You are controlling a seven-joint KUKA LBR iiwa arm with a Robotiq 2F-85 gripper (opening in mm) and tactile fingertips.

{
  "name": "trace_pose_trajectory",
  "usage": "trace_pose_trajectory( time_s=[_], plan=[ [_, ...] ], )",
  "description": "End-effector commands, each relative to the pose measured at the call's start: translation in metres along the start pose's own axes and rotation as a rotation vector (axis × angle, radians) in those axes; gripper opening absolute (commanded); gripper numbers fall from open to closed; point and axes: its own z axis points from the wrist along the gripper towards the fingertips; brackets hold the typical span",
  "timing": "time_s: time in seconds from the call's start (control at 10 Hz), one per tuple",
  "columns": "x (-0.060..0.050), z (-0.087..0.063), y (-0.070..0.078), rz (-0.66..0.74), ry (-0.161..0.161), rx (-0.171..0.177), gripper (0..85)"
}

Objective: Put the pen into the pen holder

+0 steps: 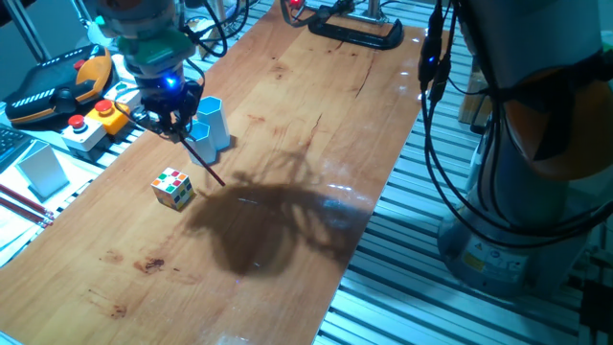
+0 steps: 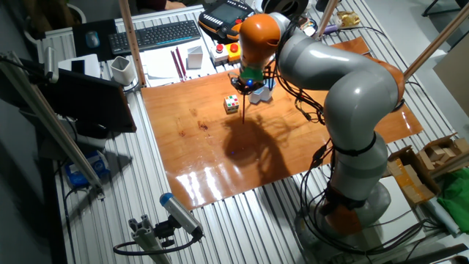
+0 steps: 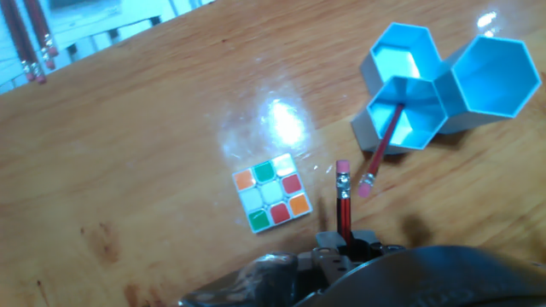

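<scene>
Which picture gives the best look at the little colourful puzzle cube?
The hand view: the cube fills more of the picture, its top face's coloured squares distinct. Both fixed views show it small on the table, colours barely readable.

Bright overhead light falls on the wooden table (image 1: 287, 115), and the arm (image 2: 344, 95) casts a broad dark shadow near the table's middle. White glare streaks the near edge in the other fixed view. The hand view is soft, with a bright reflection patch.

A puzzle cube (image 3: 271, 194) stands near the pen holder (image 3: 401, 115); open tabletop (image 1: 316, 134) lies beyond.
</scene>
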Motion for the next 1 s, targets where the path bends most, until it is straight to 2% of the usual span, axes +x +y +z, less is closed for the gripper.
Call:
trace_pose_trajectory(
  time_s=[0.0,0.3,0.9],
  plan=[
    [-0.0006,0.0006,-0.0011,0.021,0.001,0.007,0.7],
    [-0.0011,0.0011,-0.0030,0.113,0.006,0.034,0.7],
    [-0.0021,0.0029,-0.0069,0.220,0.000,0.048,0.7]
  ],
)
